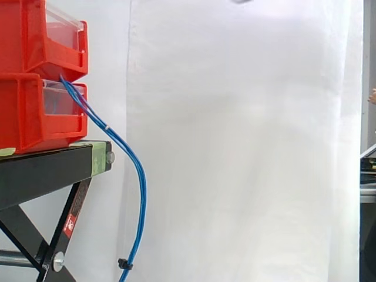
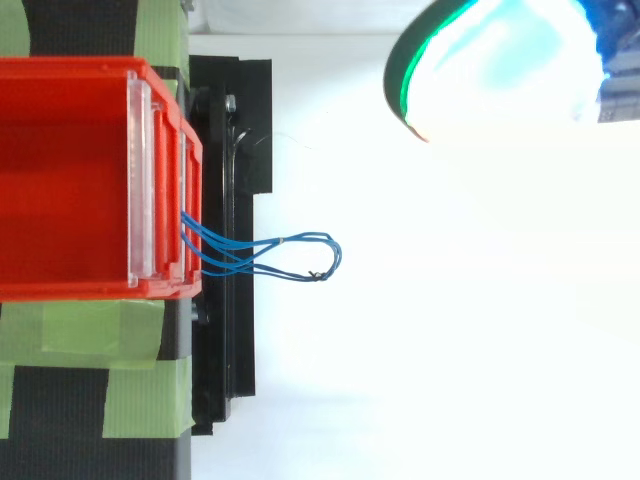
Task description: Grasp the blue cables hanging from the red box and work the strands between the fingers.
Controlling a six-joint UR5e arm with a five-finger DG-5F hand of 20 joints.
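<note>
While the blue cables hang untouched, the grasp is not yet begun: they leave the front of the lower red box at the left of the side view, arc out past the edge of the black worktop and drop to the bottom of the frame, where a small black tie binds them. From above they show as a narrow loop just right of the box front. The robot hand is well apart from them. A glowing green-cyan part of it sits in the upper right of the top view, and whether it is released or clenched I cannot tell. A good approach, I judge, would come in level at the free-hanging stretch below the worktop edge and gather all the strands together — gently, so the bundle is not tugged out of the box.
</note>
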